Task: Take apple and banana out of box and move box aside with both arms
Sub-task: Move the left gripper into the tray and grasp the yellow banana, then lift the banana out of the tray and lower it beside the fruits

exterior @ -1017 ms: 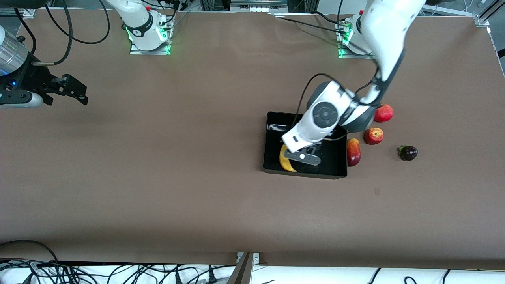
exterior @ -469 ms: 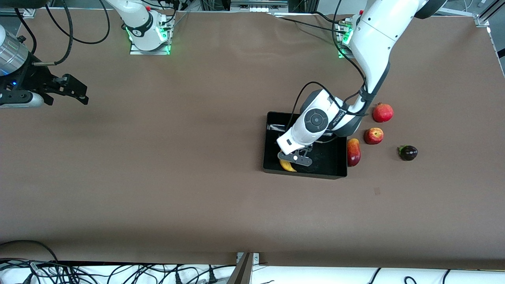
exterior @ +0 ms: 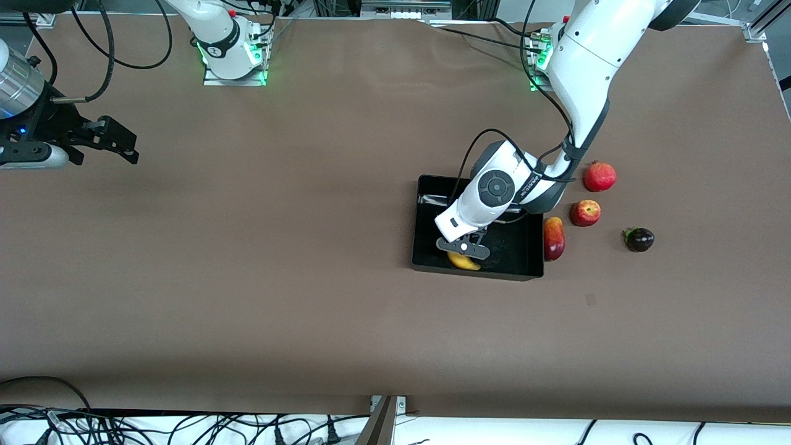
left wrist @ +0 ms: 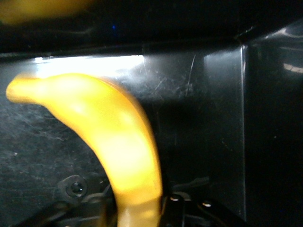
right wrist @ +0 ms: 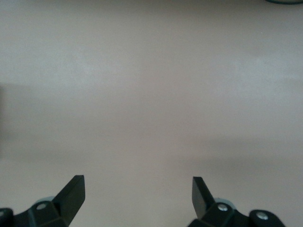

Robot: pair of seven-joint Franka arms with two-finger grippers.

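Note:
The yellow banana [exterior: 465, 262] lies inside the black box [exterior: 426, 185], by the wall nearest the front camera. My left gripper [exterior: 463, 250] is down in the box and shut on the banana. In the left wrist view the banana [left wrist: 118, 137] curves out from between the jaws of the left gripper [left wrist: 139, 208] toward the glossy box wall [left wrist: 222, 118]. The red apple [exterior: 585, 212] with yellow patches sits on the table beside the box, toward the left arm's end. My right gripper [exterior: 117, 145] waits open over bare table at the right arm's end, with nothing in it [right wrist: 138, 189].
A red pomegranate [exterior: 600, 177] lies farther from the front camera than the apple. A red-and-yellow oblong fruit [exterior: 554, 238] rests against the box's outer wall. A dark purple fruit [exterior: 639, 239] sits closer to the left arm's end. Cables hang at the table's edges.
The left arm came down into the box and its gripper closed on the banana. The banana turned and slid toward the left arm's end. The right arm stayed still.

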